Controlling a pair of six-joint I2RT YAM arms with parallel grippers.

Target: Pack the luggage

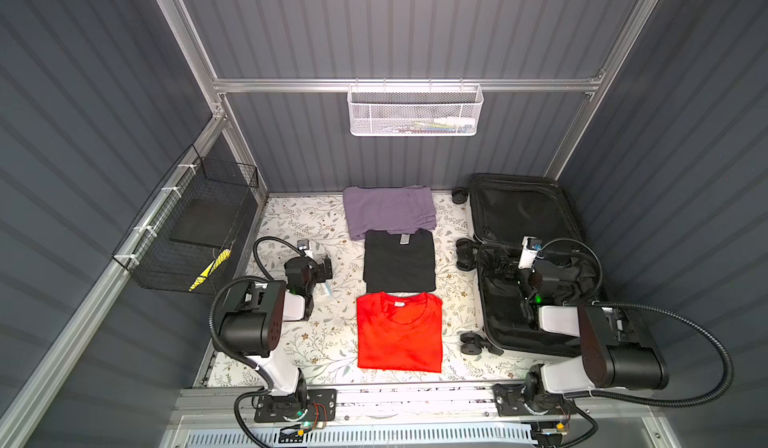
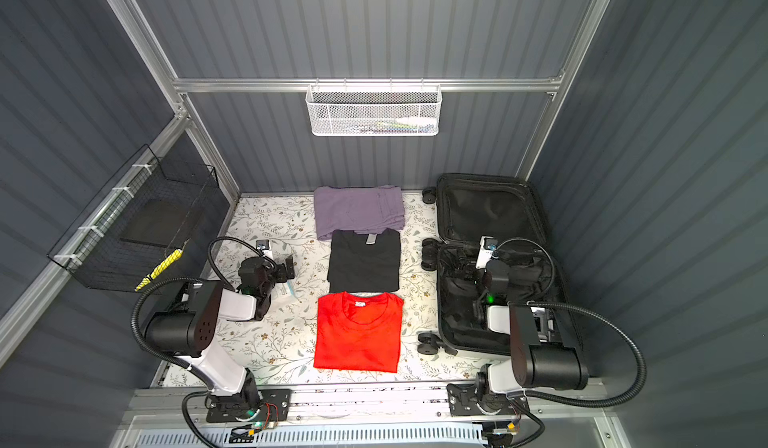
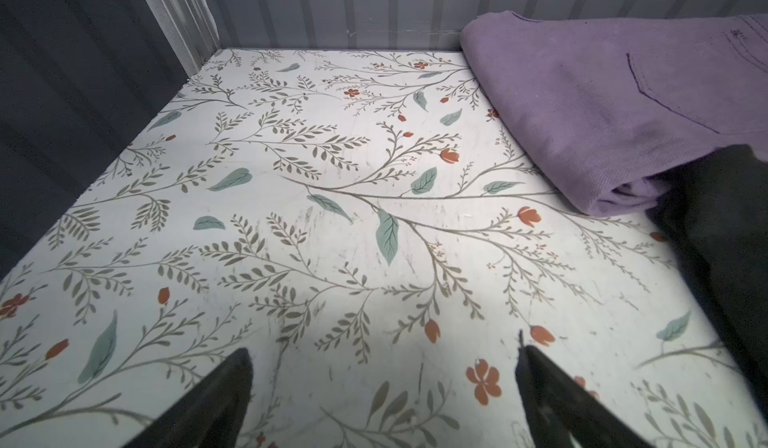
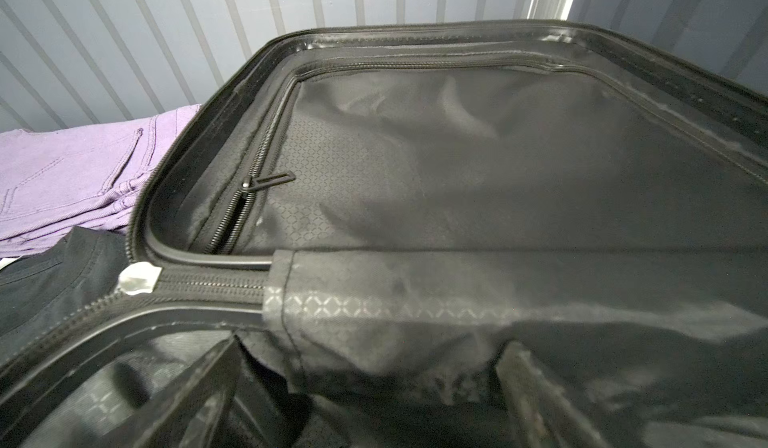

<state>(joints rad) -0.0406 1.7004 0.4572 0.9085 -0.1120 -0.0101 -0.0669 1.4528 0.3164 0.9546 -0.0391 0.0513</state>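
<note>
The luggage (image 1: 523, 213) lies open at the right of the table in both top views, its black lining (image 4: 457, 155) showing. Left of it, three folded garments sit in a row: purple trousers (image 1: 388, 211) at the back, a black T-shirt (image 1: 399, 261) in the middle, a red T-shirt (image 1: 399, 331) in front. My right gripper (image 1: 505, 267) hovers open over the luggage's near half by the hinge, with loose lining below its fingers (image 4: 216, 367). My left gripper (image 1: 326, 266) stands open over the bare floral table (image 3: 332, 217), just left of the black T-shirt, holding nothing.
A small white and blue packet (image 1: 325, 290) lies under the left arm. A white mesh basket (image 1: 415, 111) hangs on the back wall. A black wire basket (image 1: 191, 234) on the left wall holds a yellow item (image 1: 210, 269). The luggage's wheels (image 1: 465, 254) point toward the garments.
</note>
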